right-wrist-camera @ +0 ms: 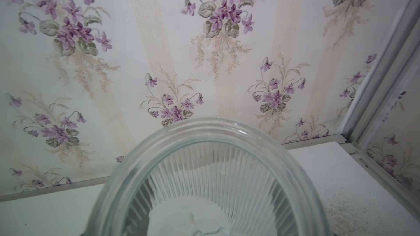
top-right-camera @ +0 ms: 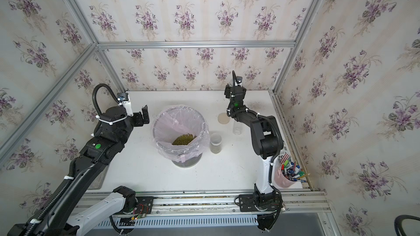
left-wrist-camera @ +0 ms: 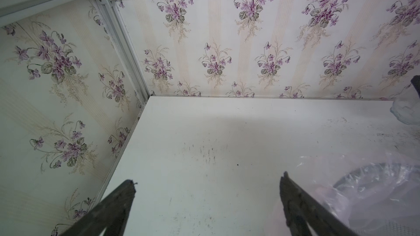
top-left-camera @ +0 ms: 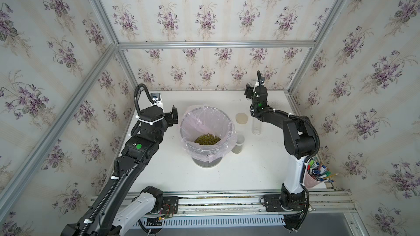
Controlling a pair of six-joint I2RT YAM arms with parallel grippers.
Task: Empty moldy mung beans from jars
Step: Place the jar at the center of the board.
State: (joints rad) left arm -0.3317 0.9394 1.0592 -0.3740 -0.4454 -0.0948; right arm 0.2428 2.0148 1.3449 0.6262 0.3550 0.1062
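A heap of mung beans (top-left-camera: 207, 139) (top-right-camera: 184, 139) lies in the pink-lined bin (top-left-camera: 228, 119) at mid-table. My right gripper (top-left-camera: 250, 88) (right-wrist-camera: 216, 223) is shut on a clear ribbed jar (right-wrist-camera: 211, 155) (top-left-camera: 252, 83) at the back right corner; the jar looks empty, and dark fingers (right-wrist-camera: 139, 210) show through its glass. A tall clear empty jar (top-left-camera: 256, 124) (top-right-camera: 237, 126) stands right of the bin with a tan lid (top-left-camera: 241, 118) beside it. A small jar (top-left-camera: 238, 144) (top-right-camera: 216, 143) holding beans stands against the bin. My left gripper (top-left-camera: 173, 115) (left-wrist-camera: 208, 178) hangs open left of the bin.
A pink cup of pens (top-left-camera: 314, 175) (top-right-camera: 287, 175) stands at the front right beside the right arm's base, with a printed can (top-right-camera: 284, 155) behind it. Wallpapered walls close in the table on three sides. Dusty residue (right-wrist-camera: 345, 210) marks the back right corner.
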